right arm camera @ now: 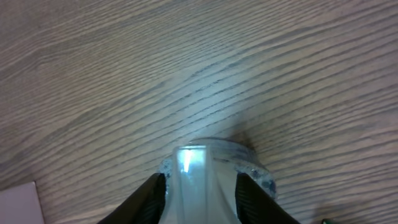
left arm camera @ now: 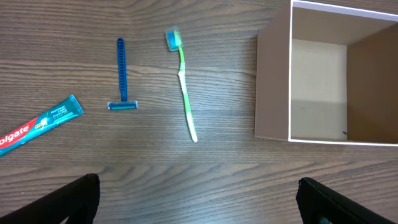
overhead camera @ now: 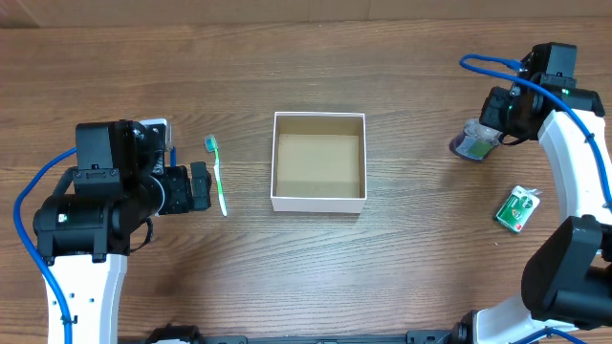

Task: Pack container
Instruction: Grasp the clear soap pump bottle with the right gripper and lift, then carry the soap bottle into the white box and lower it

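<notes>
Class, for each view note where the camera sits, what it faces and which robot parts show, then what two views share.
Overhead: above the table, facing down; left arm, right arm and container.
Left wrist: on the left arm, facing toothbrush, razor and container; open left pincer at bottom.
Right wrist: near the table, right pincer closing around a clear bottle.
Shared: toothbrush and container, in overhead and left wrist.
</notes>
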`<state>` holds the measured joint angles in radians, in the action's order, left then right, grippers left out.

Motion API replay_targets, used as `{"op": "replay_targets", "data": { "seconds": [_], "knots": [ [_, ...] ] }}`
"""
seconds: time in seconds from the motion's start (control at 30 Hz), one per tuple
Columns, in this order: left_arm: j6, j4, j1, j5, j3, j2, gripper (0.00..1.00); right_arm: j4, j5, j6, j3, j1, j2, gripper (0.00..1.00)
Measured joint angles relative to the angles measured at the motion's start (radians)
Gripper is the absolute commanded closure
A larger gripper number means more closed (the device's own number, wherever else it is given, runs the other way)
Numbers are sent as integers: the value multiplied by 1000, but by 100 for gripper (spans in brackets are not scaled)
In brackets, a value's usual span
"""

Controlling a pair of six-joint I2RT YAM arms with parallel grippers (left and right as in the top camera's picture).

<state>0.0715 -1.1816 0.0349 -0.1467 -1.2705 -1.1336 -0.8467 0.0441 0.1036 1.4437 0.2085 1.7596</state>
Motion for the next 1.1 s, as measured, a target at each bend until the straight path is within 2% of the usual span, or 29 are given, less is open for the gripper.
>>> {"op": "replay_targets", "data": {
  "seconds": [0.1,0.2,0.33,0.5,0.83,1.1],
  "knots": [
    [0,0,0,0,0,0,0,1,0,0,0,0,0,69],
    [0,0,0,0,0,0,0,4,-3,0,0,0,1,71],
    [0,0,0,0,0,0,0,5,-9,-3,0,0,2,82],
    [0,0,0,0,0,0,0,6,-10,-2,0,0,3,89],
    [0,0,0,0,0,0,0,7,-16,-7,0,-12,-16,96],
    [0,0,0,0,0,0,0,-44,-26,-22,0,-164,-243,96]
  ]
}}
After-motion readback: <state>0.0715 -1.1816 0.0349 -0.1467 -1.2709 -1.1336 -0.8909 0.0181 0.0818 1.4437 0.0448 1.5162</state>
